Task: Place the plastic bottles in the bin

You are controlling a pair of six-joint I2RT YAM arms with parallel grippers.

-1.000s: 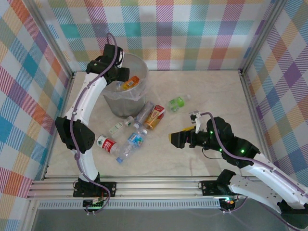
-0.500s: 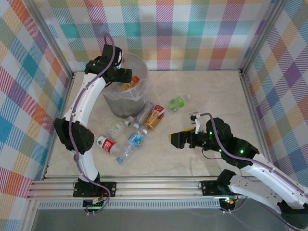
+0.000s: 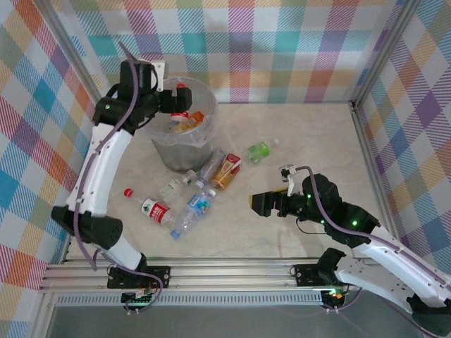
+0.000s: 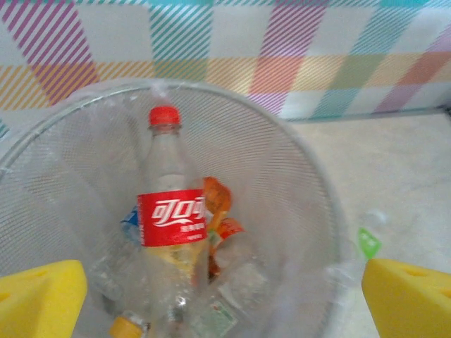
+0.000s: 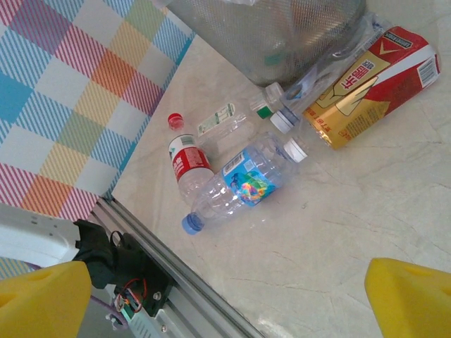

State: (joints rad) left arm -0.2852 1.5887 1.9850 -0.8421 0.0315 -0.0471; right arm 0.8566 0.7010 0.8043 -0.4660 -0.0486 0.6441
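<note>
The bin (image 3: 176, 151) stands at the back left, its bag holding several plastic bottles. In the left wrist view a red-labelled cola bottle (image 4: 171, 218) with a red cap leans inside the bin (image 4: 289, 162), free of my fingers. My left gripper (image 3: 177, 102) (image 4: 225, 310) hangs open over the bin's rim. On the table lie a red-labelled bottle (image 3: 156, 211) (image 5: 189, 162), a blue-labelled bottle (image 3: 194, 209) (image 5: 246, 179), a small clear bottle (image 3: 173, 186) (image 5: 229, 120) and a green bottle (image 3: 258, 151). My right gripper (image 3: 257, 204) (image 5: 225, 303) is open and empty, right of the blue-labelled bottle.
An orange-red drink carton (image 3: 227, 171) (image 5: 370, 84) and a clear bottle (image 3: 209, 169) lie against the bin's foot. The red cap (image 3: 128, 191) (image 5: 175, 121) of the red-labelled bottle on the table sits near the left wall. The metal rail (image 3: 225, 271) runs along the near edge. Checked walls enclose the table.
My left gripper has opened wide and let the red-labelled cola bottle drop into the bin. The left arm swung left and upward. The right arm stayed put.
</note>
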